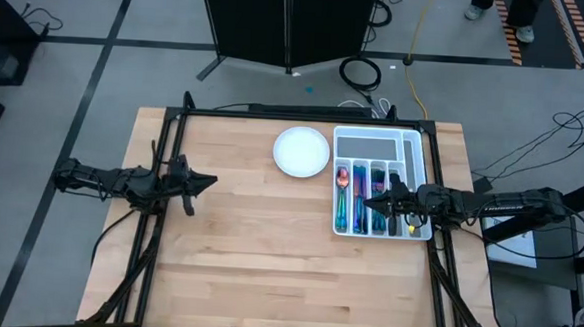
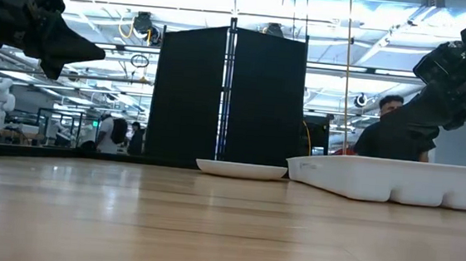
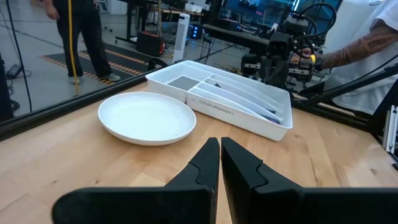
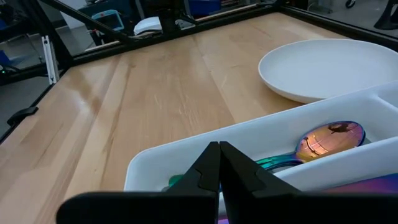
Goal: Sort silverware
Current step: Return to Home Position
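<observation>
When looking straight down, found the silverware (image 1: 342, 201) lying in the long slots of the tray (image 1: 378, 133), just beside the plate (image 1: 302, 151). Spotted the right gripper (image 1: 369, 202) hanging over those slots, clamped closed on nothing. Caught the left gripper (image 1: 213, 181) way off toward the left side of the table (image 1: 246, 271). From table height, couldn't see into the tray. Through the left wrist camera, saw its fingers (image 3: 205, 163) touching, nothing between. Through the right wrist camera, made out a spoon (image 4: 329, 138) in a slot close to that gripper.
</observation>
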